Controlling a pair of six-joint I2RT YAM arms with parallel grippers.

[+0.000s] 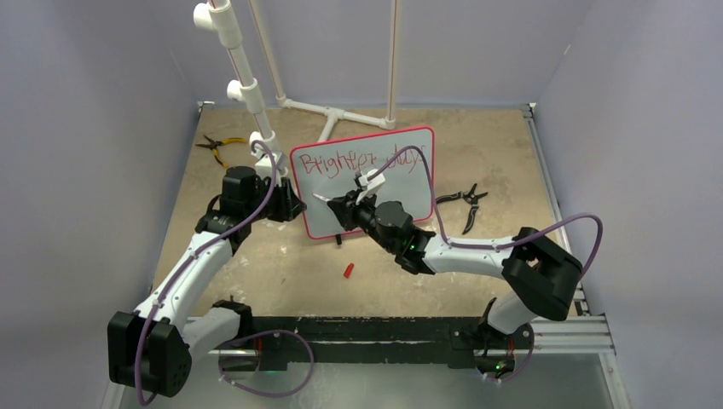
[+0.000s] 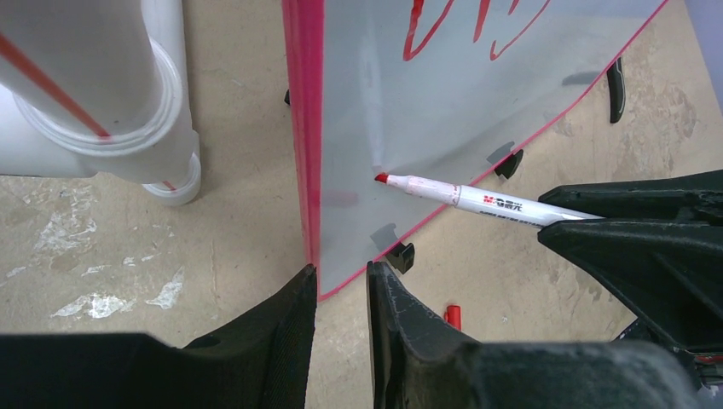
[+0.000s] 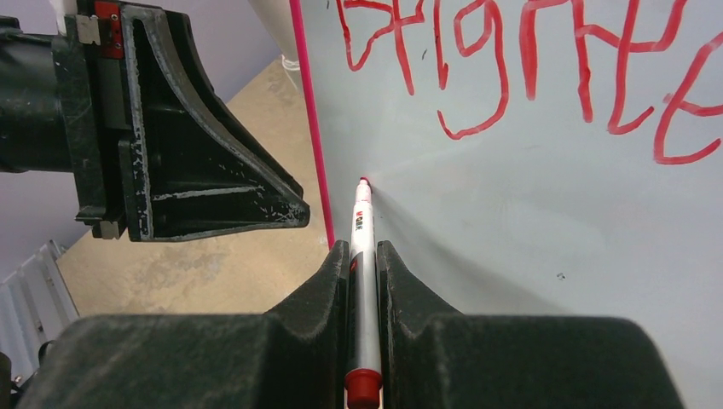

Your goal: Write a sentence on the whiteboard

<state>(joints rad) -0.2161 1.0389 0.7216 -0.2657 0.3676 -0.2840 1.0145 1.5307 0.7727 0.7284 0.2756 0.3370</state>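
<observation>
The right claw [image 3: 362, 247] is clamping a white marker [image 3: 361, 223], its red tip touching the whiteboard [image 3: 546, 221] near the 9 o'clock edge, with the red sentence [image 3: 529, 77] running at 1 o'clock from the tip. The left claw [image 2: 341, 277] is just beside the board's 9 o'clock edge; it is gripping nothing. The board is standing mid-table, a red cap [image 1: 348, 271] lying at its 6 o'clock and black pliers [image 1: 465, 204] at its 3 o'clock.

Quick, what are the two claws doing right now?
Left gripper: open, jaws beside the whiteboard edge, a gap visible.
Right gripper: closed on the marker, tip against the whiteboard.
</observation>
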